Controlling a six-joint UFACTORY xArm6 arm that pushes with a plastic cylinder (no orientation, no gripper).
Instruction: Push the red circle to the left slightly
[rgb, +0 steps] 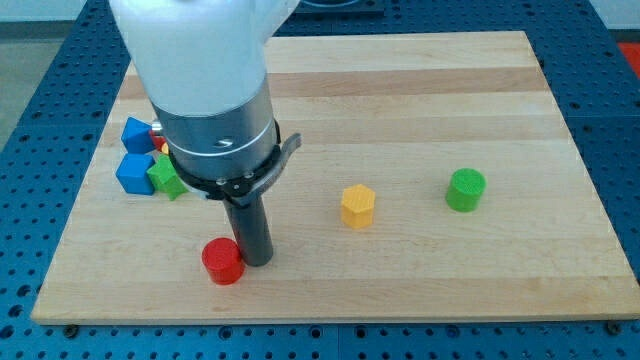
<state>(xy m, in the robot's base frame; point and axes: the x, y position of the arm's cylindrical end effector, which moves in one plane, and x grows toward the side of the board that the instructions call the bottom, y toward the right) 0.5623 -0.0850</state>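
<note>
The red circle (222, 261) is a short red cylinder near the view's bottom left of the wooden board (420, 100). My tip (256, 261) is the lower end of the dark rod, set right against the red circle's right side. The arm's white and grey body rises above it and hides part of the board behind.
A cluster at the view's left holds two blue blocks (133, 172) (137, 133), a green block (166, 178) and a red and a yellow piece partly hidden by the arm. A yellow hexagon (357, 206) and a green circle (465, 190) lie to the right.
</note>
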